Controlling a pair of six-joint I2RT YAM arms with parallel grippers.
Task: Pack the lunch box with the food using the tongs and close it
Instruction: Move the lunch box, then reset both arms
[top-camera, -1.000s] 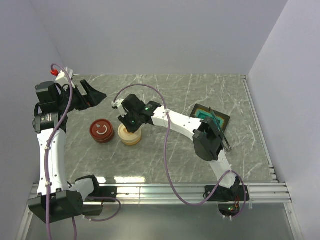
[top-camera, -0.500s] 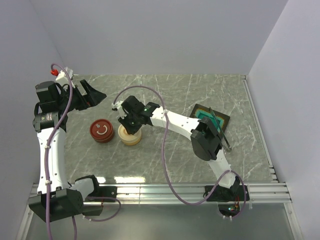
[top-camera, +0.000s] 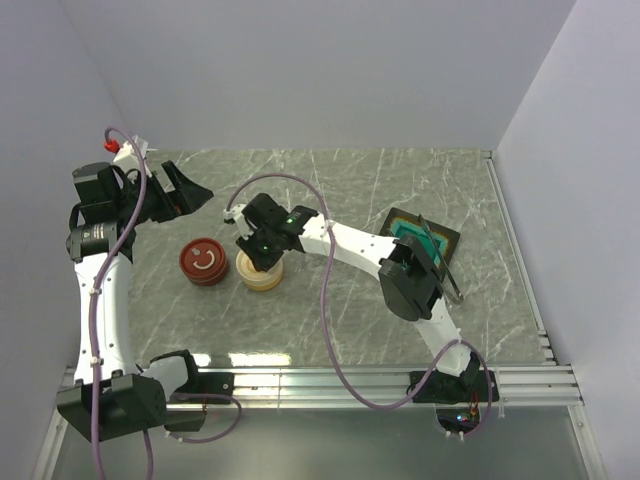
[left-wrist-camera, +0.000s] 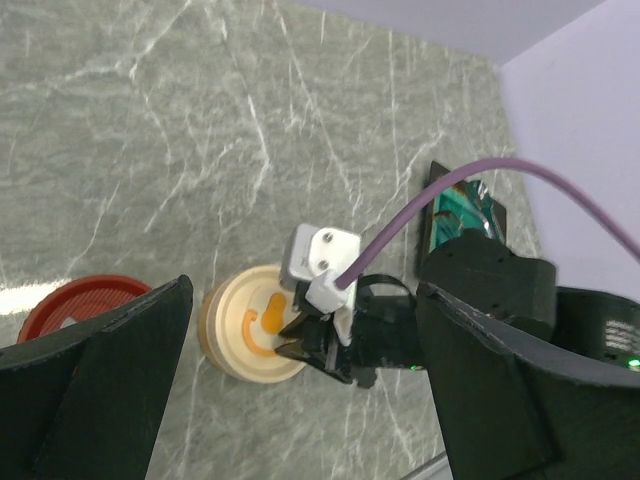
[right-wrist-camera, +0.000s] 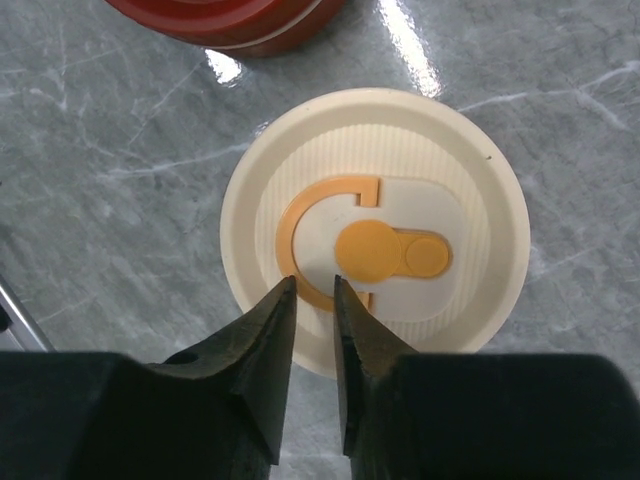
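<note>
A round cream container (right-wrist-camera: 480, 220) with an orange ring on its lid stands on the table, also in the top view (top-camera: 262, 276). My right gripper (right-wrist-camera: 313, 283) hovers just over its lid. Its jaws stand a narrow gap apart with nothing between them, their tips above the orange ring. A red round container (top-camera: 204, 261) with its lid on stands to the left. My left gripper (top-camera: 190, 190) hangs wide open and empty, high over the table's back left. Thin silver tongs (top-camera: 430, 235) lie across a dark tray (top-camera: 400, 222) on the right. The food is out of view.
The right arm's elbow (top-camera: 410, 285) stands in front of the tray. Walls close in the table at the back and on both sides. A metal rail (top-camera: 350, 378) runs along the near edge. In the left wrist view the right wrist (left-wrist-camera: 330, 270) is over the cream container (left-wrist-camera: 235, 320).
My right gripper's jaws have parted slightly over the cream lid and the wrist has shifted a little. The left arm has stayed where it was.
</note>
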